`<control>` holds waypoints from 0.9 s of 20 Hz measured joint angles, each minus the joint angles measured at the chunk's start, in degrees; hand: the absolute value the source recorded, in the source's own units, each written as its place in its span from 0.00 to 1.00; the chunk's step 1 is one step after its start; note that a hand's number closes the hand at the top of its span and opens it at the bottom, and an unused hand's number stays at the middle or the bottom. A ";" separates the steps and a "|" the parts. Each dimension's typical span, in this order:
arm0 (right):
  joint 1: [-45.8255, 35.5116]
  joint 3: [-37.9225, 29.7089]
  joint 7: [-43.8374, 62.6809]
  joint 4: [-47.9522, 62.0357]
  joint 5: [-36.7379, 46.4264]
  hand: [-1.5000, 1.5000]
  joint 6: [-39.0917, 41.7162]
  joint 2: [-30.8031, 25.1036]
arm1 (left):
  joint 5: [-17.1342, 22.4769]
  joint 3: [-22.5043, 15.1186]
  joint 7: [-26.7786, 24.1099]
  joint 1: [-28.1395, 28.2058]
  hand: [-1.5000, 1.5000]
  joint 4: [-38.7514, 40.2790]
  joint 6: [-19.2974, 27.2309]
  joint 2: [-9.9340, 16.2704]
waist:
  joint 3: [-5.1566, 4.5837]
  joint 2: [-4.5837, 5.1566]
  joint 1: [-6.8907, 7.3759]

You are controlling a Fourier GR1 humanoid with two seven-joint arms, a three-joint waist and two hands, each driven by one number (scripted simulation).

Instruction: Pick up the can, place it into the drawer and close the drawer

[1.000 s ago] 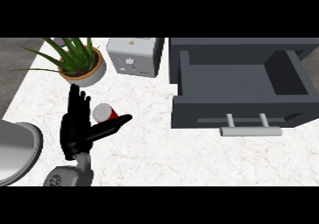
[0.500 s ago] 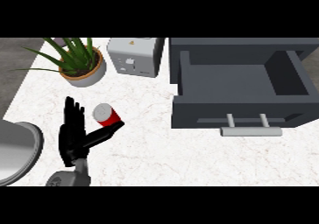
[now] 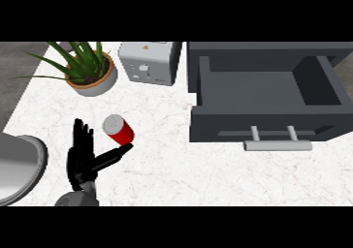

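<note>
Slid lower and closer to the near edge since a moment ago, left hand, with the can now tilted just beyond the thumb. Fingers straight and spread, thumb angled out toward the can's red side, nothing gripped. Probably opened wide like this to bracket the can before curling round it. Right hand out of sight. Well off to the right, the drawer pulled open, its grey tray bare, handle facing the near side, ready to take the can. Beyond the hand on the counter: a potted plant and, right of it, a toaster.
</note>
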 measured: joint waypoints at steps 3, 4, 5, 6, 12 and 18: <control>-0.18 -0.68 1.22 -0.86 -0.70 0.00 0.07 0.27 | 1.65 1.51 -2.84 -1.36 0.00 4.56 -1.59 -0.01 | 0.00 0.01 -0.02; -0.25 -1.34 1.79 -0.59 -1.61 0.00 0.32 -0.50 | 2.19 2.32 -3.75 -2.37 0.00 6.72 -2.39 -0.02 | 0.00 0.02 -0.06; -0.17 -0.78 1.31 -0.56 -0.84 0.00 0.22 -0.05 | 2.72 2.82 -4.96 -3.18 0.00 8.54 -2.94 -0.11 | -0.01 0.02 -0.07; -0.03 -1.37 2.01 -0.84 -1.91 0.00 0.22 -0.37 | 3.46 2.72 -6.24 -3.70 0.00 10.44 -3.10 -0.19 | 0.00 0.03 -0.10; -0.18 -2.79 4.45 -2.76 -3.39 0.00 0.79 0.02 | 6.35 3.05 -9.25 -7.35 0.00 16.97 -4.79 -0.25 | -0.01 0.01 -0.10; -0.94 -3.62 5.77 -2.89 -4.06 0.00 1.41 0.18 | 10.44 4.66 -14.32 -12.21 0.00 25.67 -7.89 -0.04 | -0.02 0.04 -0.19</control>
